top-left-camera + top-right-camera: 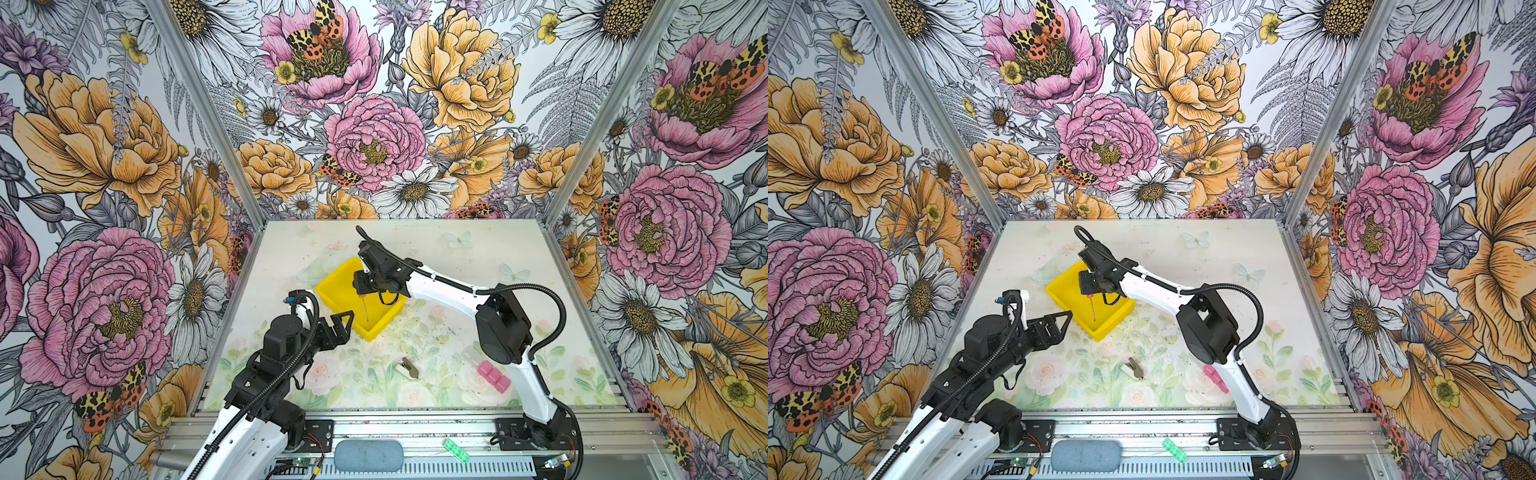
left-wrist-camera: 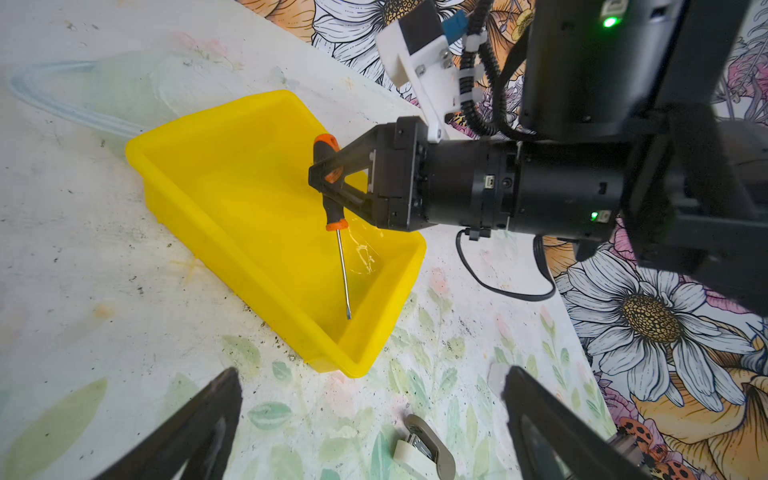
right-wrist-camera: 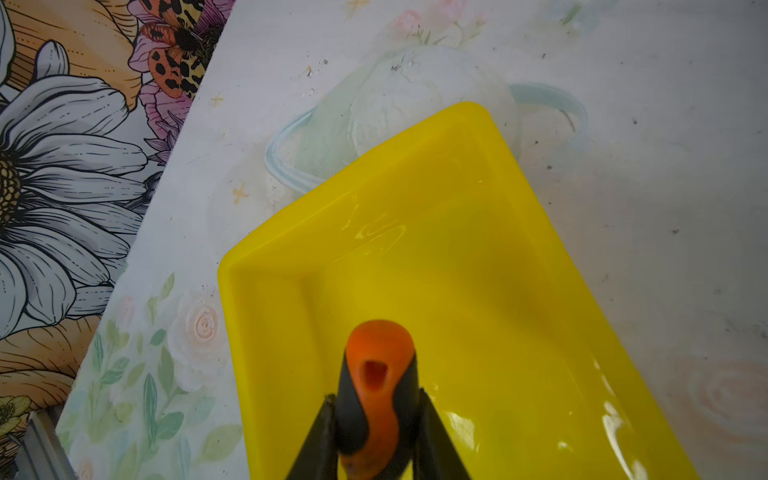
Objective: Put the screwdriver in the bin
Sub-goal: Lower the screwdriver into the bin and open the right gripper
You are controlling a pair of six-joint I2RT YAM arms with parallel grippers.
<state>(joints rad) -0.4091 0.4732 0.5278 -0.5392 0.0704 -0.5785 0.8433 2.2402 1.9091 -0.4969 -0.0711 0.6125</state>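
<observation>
The right gripper point(image 2: 328, 176) pinched the screwdriver point(image 2: 343, 266) tip-down over the bin point(image 2: 199, 121), not yet released; the left gripper point(image 2: 372, 376) stood spread nearby.

Bin point(image 2: 232, 187) yellow; screwdriver point(image 2: 334, 216) orange-black (shaft silver); clip point(image 2: 424, 446) perhaps grey-white.

Both top views look down from high over the surface point(image 1: 457, 249); both wrist views see the yellow bin point(image 2: 187, 178) close up.

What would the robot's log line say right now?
right end effector: shut on screwdriver | screwdriver: tip down, over bin | left end effector: open, near bin
</observation>
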